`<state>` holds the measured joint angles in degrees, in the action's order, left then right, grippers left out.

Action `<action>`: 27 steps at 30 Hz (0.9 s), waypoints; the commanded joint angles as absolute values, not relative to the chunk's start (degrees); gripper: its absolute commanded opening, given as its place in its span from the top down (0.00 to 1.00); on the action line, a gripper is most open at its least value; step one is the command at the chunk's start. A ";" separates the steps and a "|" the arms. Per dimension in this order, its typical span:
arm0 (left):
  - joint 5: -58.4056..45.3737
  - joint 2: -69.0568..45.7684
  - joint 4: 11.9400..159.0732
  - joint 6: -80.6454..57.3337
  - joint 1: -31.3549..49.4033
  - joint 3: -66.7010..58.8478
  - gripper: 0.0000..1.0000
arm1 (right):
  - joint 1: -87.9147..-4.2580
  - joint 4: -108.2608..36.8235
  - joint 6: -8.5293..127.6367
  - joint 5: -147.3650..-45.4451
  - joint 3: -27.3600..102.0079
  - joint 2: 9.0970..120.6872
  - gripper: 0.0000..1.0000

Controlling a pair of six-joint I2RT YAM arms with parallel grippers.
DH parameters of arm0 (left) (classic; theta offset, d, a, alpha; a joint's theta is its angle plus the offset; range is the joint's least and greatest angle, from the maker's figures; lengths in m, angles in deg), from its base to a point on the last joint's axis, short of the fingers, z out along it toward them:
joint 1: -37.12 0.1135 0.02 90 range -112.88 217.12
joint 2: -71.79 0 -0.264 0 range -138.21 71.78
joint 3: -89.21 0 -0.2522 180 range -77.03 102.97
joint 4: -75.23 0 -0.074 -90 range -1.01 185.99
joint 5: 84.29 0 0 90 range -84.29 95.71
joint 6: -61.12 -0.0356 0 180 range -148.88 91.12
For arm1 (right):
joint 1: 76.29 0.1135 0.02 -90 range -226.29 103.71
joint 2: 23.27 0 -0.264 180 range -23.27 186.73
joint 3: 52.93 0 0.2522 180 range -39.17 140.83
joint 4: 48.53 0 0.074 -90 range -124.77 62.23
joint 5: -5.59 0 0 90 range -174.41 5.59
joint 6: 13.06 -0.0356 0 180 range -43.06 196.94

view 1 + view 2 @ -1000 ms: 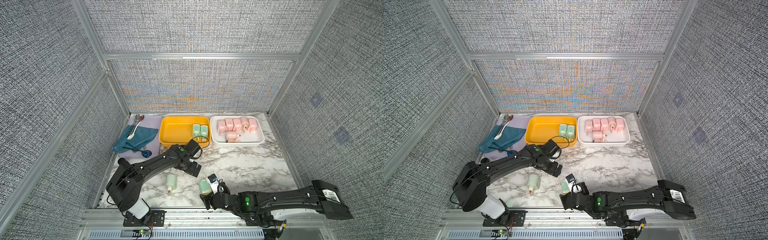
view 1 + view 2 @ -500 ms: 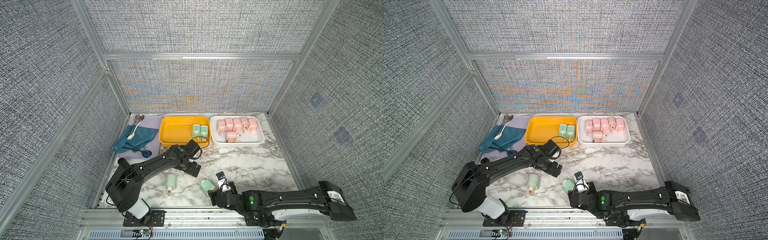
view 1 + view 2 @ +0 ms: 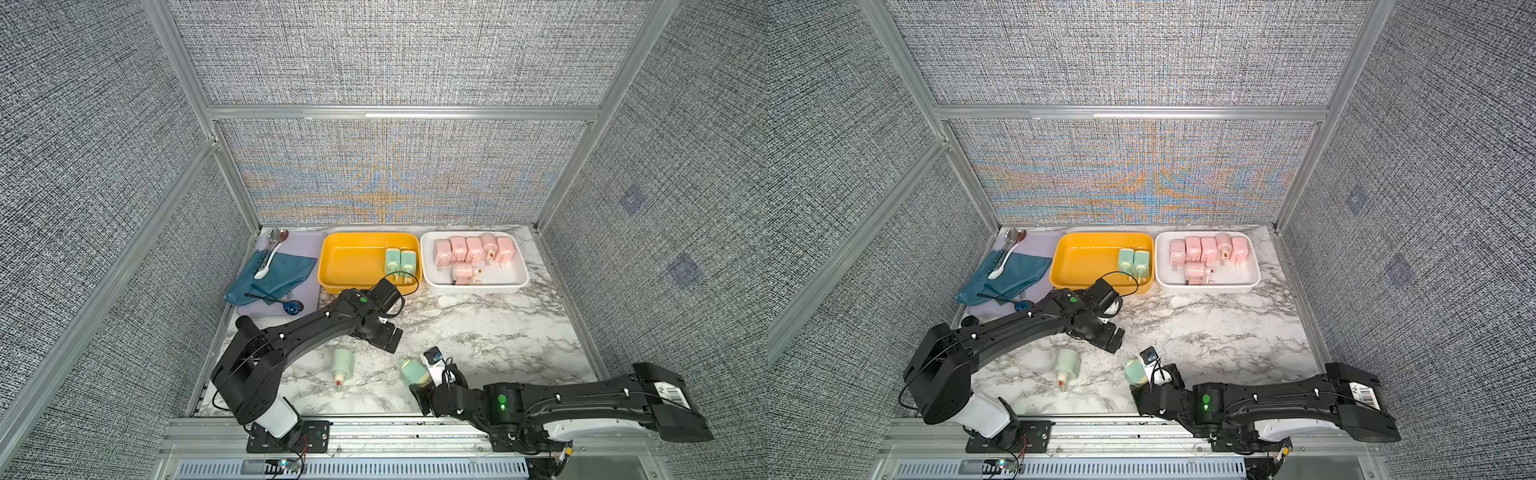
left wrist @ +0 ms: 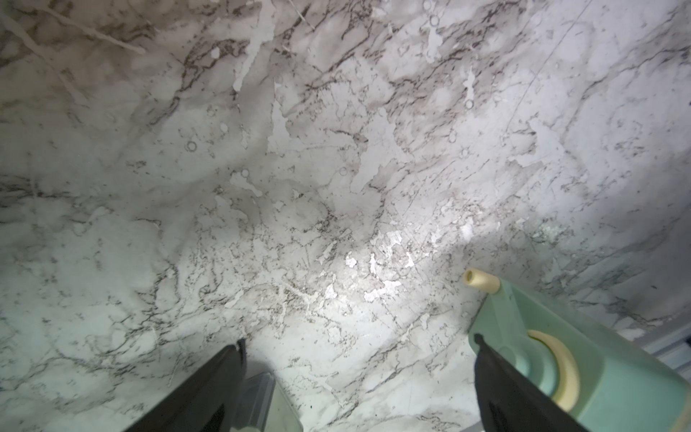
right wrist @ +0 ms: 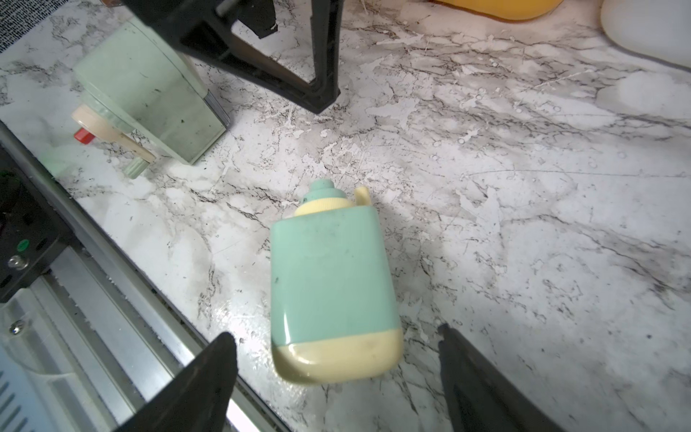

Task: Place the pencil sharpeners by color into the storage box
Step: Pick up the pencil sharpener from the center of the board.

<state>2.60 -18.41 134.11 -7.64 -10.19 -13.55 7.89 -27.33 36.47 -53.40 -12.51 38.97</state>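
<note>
The right gripper (image 5: pixel 334 332) is straddling the green sharpener (image 5: pixel 332 284) lying by the table's front edge. Its jaws are narrowing but apart, not touching it. The left gripper (image 4: pixel 359 340) hangs wide open beside the second green sharpener (image 3: pixel 343 365). Both belong in the yellow tray (image 3: pixel 353 262).

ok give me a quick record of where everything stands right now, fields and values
yellow tray: two tray green sharpeners at one end
white tray: six pink sharpeners
table: two green sharpeners lying loose near the front edge
left gripper: open, empty, over bare marble beside the paler loose sharpener
right gripper: open, fingers either side of the second loose sharpener, gaps showing on both sides
left to sort: the two loose green ones
</note>
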 commanded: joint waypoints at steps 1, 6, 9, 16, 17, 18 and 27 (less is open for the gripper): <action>2.55 -18.38 134.56 -8.14 -10.16 -13.09 0.01 | 7.27 -30.43 38.11 -53.66 -13.37 38.77 0.20; 2.37 -18.41 134.61 -8.31 -10.16 -12.76 0.01 | 5.39 -31.87 39.63 -56.02 -14.39 38.35 0.22; 2.20 -18.31 134.58 -8.38 -10.17 -12.74 0.01 | 4.68 -33.14 41.11 -58.12 -14.78 38.93 0.22; 2.11 -18.39 134.66 -8.22 -10.21 -12.61 0.01 | 4.15 -34.42 41.48 -59.50 -15.17 40.90 0.27; 2.11 -18.39 134.69 -8.28 -10.16 -12.60 0.01 | 4.18 -34.42 41.49 -59.29 -15.15 40.90 0.31; 2.11 -18.32 134.69 -8.35 -10.19 -12.49 0.01 | 4.13 -34.48 41.42 -59.12 -15.26 40.74 0.36; 2.00 -16.76 133.98 -11.54 -10.16 -11.15 0.01 | 0.60 -34.60 47.47 -62.17 -16.39 35.09 0.64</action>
<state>2.14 -17.64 134.18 -9.28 -10.19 -12.02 1.80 -33.36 43.64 -60.81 -16.29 36.54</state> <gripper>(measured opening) 0.991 0.462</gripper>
